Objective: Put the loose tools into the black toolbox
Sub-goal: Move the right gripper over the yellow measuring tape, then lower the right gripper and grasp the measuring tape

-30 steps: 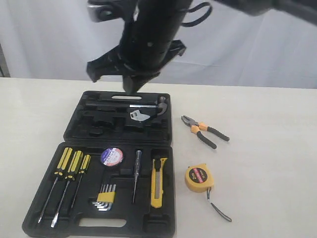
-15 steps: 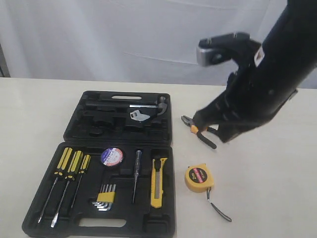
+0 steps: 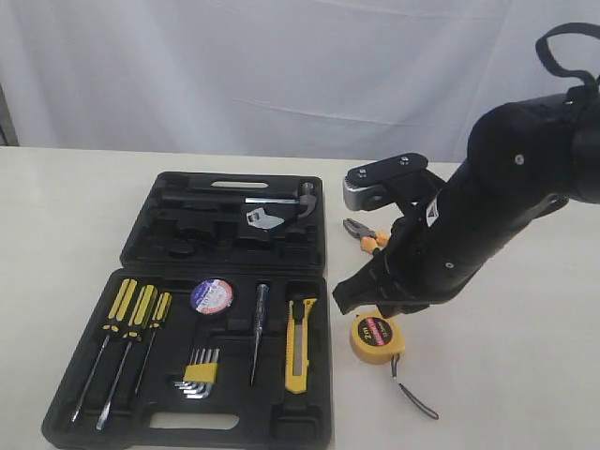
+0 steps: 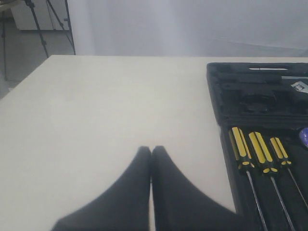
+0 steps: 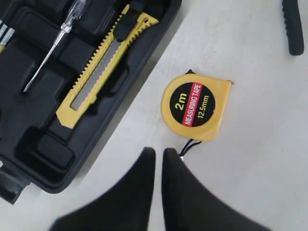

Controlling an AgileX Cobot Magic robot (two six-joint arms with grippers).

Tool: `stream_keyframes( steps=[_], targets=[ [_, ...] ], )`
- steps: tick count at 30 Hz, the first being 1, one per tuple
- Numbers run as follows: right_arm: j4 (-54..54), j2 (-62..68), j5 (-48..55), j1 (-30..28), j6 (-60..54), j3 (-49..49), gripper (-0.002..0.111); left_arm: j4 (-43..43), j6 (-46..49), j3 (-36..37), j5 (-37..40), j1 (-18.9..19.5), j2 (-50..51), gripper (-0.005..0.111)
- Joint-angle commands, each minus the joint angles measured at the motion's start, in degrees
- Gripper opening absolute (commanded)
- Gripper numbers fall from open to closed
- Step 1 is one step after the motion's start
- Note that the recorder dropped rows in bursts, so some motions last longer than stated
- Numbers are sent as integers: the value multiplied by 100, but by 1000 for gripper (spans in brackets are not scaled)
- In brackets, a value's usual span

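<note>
The black toolbox (image 3: 234, 414) lies open on the table. The yellow-black utility knife (image 3: 300, 347) and the dark tape roll (image 3: 211, 295) lie in recesses of its near half. On the table to its right are the yellow tape measure (image 3: 377, 337) and, further back, the pliers (image 3: 367, 238), partly hidden by my right arm. My right gripper (image 5: 159, 153) hovers just short of the tape measure (image 5: 195, 106), its fingers a narrow crack apart and empty. My left gripper (image 4: 151, 150) is shut and empty over bare table beside the toolbox (image 4: 226, 96).
Three yellow-black screwdrivers (image 3: 131, 309), clipped hex keys (image 3: 200, 372) and a thin tester screwdriver (image 3: 259, 328) sit in the near half. A hammer (image 3: 281, 202) lies in the far half. The tape measure's cord (image 3: 412, 394) trails toward the table's front edge.
My right arm has swung from above the toolbox's far half over to the right and down, ending just above the tape measure. Its fingers have parted slightly.
</note>
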Motion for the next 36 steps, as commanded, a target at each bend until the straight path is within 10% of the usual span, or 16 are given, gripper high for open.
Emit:
stream_keyframes(
  steps=[1,7,36],
  targets=[
    [21,89,-81,7,-79,18,37,-47,-24,15,-45,-27,-7,0],
    [21,327,-118,7,-63,18,92,-47,-24,15,-45,-27,-7,0],
    [-494,1298,-1134,-19,1168,18,92,-47,-24,15,-45,-27,-7,0]
  ],
)
